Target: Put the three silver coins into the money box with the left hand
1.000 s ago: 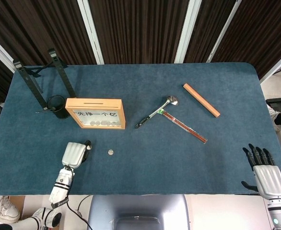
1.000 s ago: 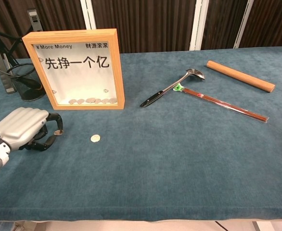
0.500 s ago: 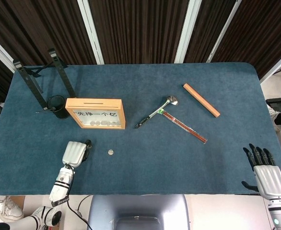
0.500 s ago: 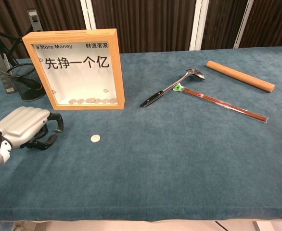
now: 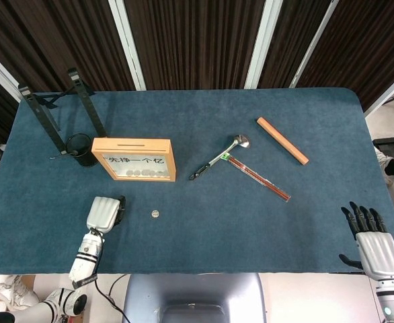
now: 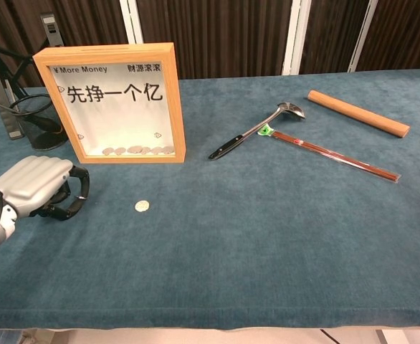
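The wooden money box (image 5: 134, 159) (image 6: 117, 100) stands upright at the left, with its slot on top and several coins lying behind its glass front. One silver coin (image 5: 155, 214) (image 6: 142, 206) lies on the cloth in front of it. My left hand (image 5: 103, 214) (image 6: 36, 188) rests low on the table, left of that coin and apart from it. Its fingers are curled in against the thumb, and the cloth shows through the loop they form. My right hand (image 5: 375, 250) hangs over the table's front right corner, fingers spread and holding nothing.
A metal ladle (image 5: 218, 159) (image 6: 256, 130), wrapped chopsticks (image 5: 259, 177) (image 6: 332, 155) and a wooden rod (image 5: 282, 140) (image 6: 358, 113) lie right of centre. A black mesh cup (image 5: 81, 149) and a black stand (image 5: 62, 108) sit at the far left behind the box.
The left hand's fingers have curled in tighter, closing against the thumb, and the hand has shifted slightly left. The loose coin and the right hand have not moved.
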`<control>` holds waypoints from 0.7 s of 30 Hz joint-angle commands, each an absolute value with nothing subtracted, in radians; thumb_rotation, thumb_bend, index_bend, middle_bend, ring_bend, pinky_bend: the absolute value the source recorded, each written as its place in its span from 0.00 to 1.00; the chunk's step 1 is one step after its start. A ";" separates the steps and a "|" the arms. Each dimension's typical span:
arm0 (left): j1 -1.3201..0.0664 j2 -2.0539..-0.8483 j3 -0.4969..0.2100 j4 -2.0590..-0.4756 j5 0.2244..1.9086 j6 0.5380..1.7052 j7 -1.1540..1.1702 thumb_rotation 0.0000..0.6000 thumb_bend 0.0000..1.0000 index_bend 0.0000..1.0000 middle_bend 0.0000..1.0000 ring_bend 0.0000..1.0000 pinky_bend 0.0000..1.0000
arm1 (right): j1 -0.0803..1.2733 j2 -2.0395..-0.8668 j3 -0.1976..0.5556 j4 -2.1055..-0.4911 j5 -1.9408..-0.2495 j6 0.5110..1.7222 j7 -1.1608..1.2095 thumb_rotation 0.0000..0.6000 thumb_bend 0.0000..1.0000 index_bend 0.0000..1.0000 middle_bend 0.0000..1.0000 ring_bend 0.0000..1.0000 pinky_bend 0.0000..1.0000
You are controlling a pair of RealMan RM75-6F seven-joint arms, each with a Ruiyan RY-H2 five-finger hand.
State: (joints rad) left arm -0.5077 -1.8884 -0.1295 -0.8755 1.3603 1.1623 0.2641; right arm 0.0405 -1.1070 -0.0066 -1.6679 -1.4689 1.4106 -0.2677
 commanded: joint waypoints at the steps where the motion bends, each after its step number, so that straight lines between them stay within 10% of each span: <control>1: -0.508 -1.888 -0.129 -0.876 1.364 1.166 0.262 1.00 0.41 0.53 1.00 1.00 1.00 | 0.041 -1.107 -0.006 -1.669 -1.468 1.410 -0.268 1.00 0.15 0.00 0.00 0.00 0.00; 21: -0.513 -1.894 -0.137 -0.869 1.370 1.185 0.238 1.00 0.42 0.64 1.00 1.00 1.00 | 0.042 -1.107 -0.006 -1.669 -1.467 1.407 -0.270 1.00 0.15 0.00 0.00 0.00 0.00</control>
State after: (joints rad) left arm -0.5129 -1.8928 -0.1367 -0.8703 1.3705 1.1852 0.2395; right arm 0.0422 -1.1068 -0.0061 -1.6692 -1.4667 1.4071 -0.2701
